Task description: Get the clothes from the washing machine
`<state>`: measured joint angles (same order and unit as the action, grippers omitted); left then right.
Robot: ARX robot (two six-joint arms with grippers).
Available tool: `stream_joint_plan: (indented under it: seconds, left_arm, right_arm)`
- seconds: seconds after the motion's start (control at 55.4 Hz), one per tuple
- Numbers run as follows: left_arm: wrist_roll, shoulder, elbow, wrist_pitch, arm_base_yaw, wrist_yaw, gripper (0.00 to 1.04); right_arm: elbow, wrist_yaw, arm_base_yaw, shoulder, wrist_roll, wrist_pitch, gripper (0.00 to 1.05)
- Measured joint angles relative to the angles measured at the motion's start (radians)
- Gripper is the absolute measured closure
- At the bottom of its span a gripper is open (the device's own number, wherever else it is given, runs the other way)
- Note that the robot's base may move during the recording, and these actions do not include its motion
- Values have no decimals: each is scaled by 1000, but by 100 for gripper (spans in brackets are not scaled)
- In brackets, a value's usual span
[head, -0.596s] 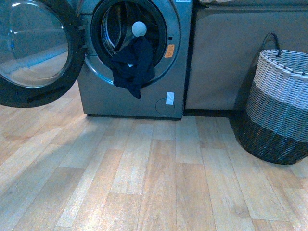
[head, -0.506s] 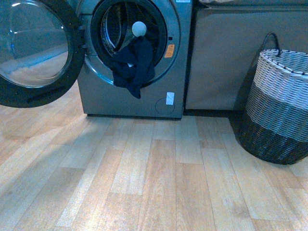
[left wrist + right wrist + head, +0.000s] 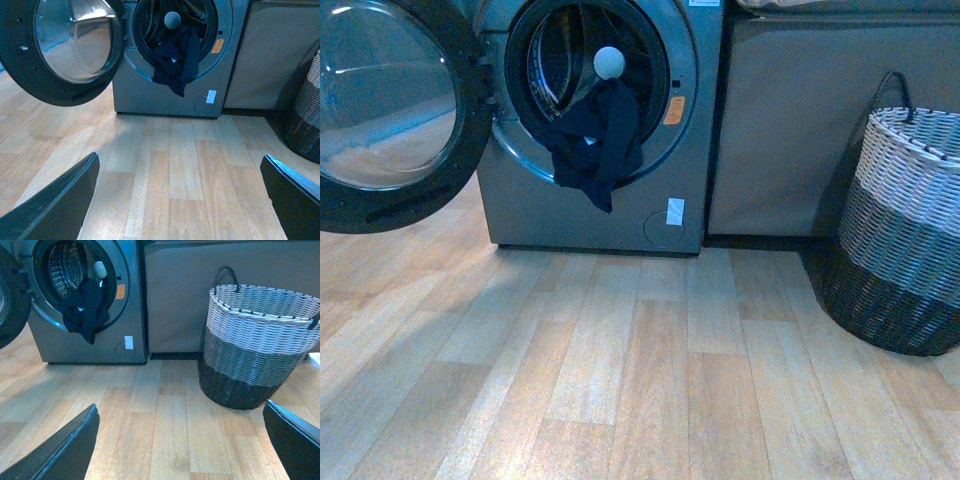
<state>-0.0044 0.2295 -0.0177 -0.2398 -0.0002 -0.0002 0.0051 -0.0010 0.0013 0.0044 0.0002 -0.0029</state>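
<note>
Clothes [image 3: 595,140], one piece, hang from one washing machine [image 3: 570,215]; left gripper [image 3: 180,157] and right gripper [image 3: 181,405] both wide.

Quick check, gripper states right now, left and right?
Left gripper: open, fingers wide apart, holding nothing.
Right gripper: open, fingers wide apart, holding nothing.

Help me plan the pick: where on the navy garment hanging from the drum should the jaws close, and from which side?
Likely the bunched lower fold of the limp dark navy fabric garment, which hangs free over the porthole lip of the grey metallic washing machine. Come straight from the front; the round glass door stands open at left.
</note>
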Motion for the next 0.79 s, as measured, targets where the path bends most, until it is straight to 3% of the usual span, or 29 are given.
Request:
stream_joint_plan:
  seconds: [0.794]
  left_arm:
    - [0,4,0,0,0,1,7]
  right_arm:
    - [0,3,0,0,0,0,7]
